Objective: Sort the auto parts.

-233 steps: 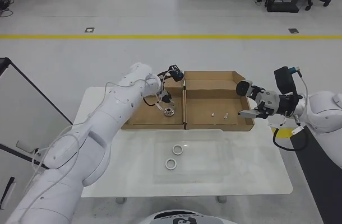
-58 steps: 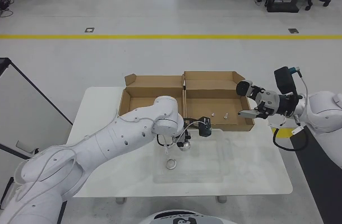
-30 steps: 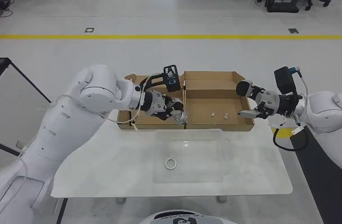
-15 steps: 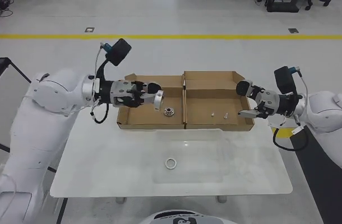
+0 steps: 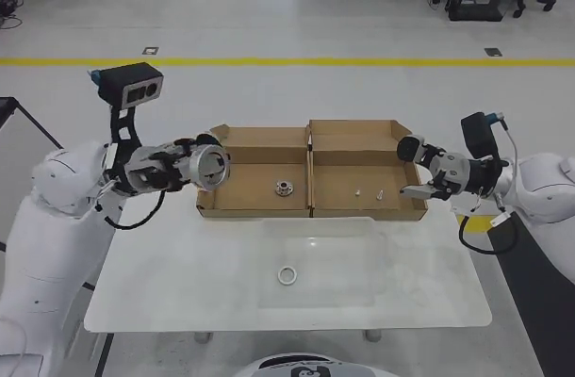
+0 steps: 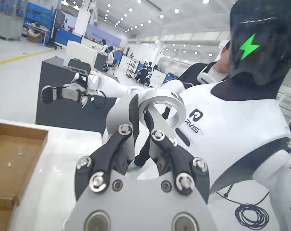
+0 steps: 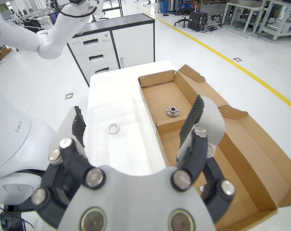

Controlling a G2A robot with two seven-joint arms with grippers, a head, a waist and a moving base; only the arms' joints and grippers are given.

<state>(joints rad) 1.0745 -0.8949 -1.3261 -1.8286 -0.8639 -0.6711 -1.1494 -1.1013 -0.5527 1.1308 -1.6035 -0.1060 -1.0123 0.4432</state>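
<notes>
With the fingers of the left gripper [image 6: 142,111] closed on the wall of the silver metal ring [image 6: 160,95], we hold it at the left end of the brown cardboard box [image 5: 242,191], its floor lying just inward, toward the right gripper [image 5: 415,172] hovering open-fingered at the opposite end.

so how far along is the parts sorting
Done: a flanged hub lies in the left box, two screws in the right box. In hand: the left tool grips a metal ring, held up at the left box's end. Left: a second ring in the clear tray. The right tool is open, empty.
</notes>
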